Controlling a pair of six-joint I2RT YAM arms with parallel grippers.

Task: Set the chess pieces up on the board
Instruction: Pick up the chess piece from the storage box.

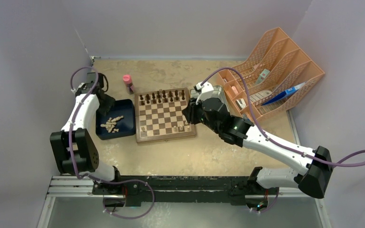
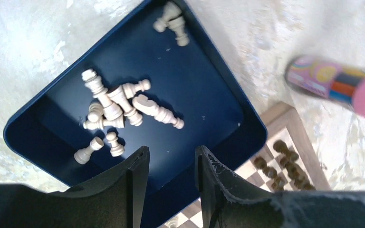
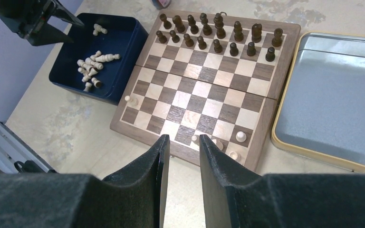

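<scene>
The board (image 1: 165, 116) lies mid-table, with dark chess pieces (image 3: 214, 33) filling its two far rows. A few pale pieces (image 3: 241, 136) stand at its near right corner, and one more (image 3: 129, 99) stands at its left edge. Several pale pieces (image 2: 116, 111) lie tumbled in the dark blue tray (image 2: 195, 85) left of the board. My left gripper (image 2: 172, 154) hovers above the tray's far left part, open with nothing between its fingers. My right gripper (image 3: 184, 138) hangs over the board's right edge, its jaws a narrow gap apart and holding nothing.
A pink-capped tube (image 1: 128, 83) stands beyond the tray. A flat metal tin (image 3: 332, 95) lies right of the board. An orange file rack (image 1: 275, 71) fills the far right corner. Walls close in the back and both sides.
</scene>
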